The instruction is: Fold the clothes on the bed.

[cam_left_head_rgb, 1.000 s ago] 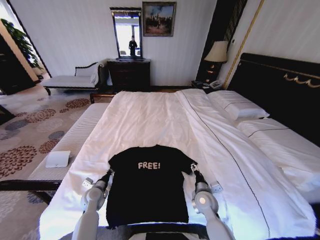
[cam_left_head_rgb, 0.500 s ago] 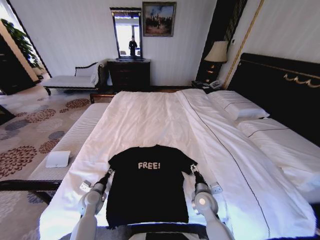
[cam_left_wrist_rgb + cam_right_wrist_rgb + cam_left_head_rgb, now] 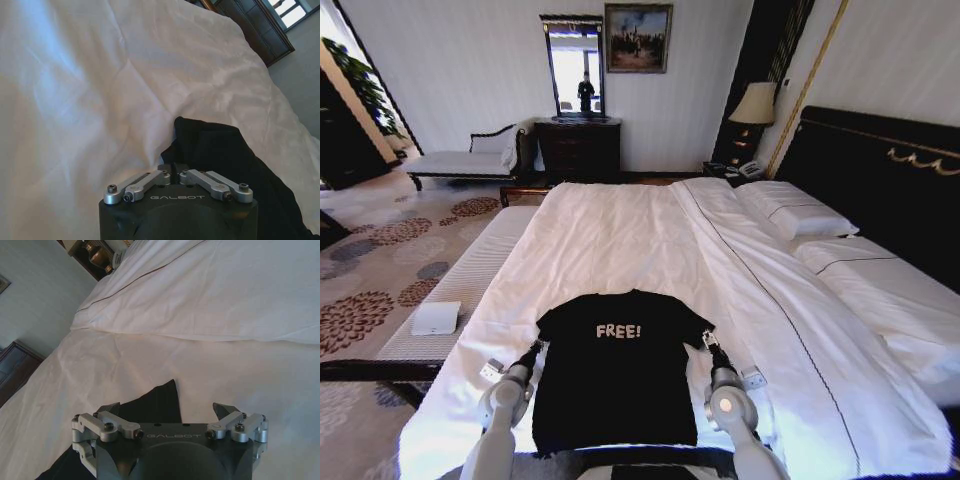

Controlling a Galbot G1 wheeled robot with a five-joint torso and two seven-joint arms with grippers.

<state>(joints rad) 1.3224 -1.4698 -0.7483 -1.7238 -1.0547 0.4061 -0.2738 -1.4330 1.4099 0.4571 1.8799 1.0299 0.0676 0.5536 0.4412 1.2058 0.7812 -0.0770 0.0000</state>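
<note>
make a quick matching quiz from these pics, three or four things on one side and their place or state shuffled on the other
Things:
1. shirt
2. left claw
3. right claw
4. pillows

Place or state:
a. open at a sleeve tip
b. by the headboard
c. spread flat on the bed
d. shut on a sleeve

Pairs: 1-c, 2-d, 3-a, 4-b
</note>
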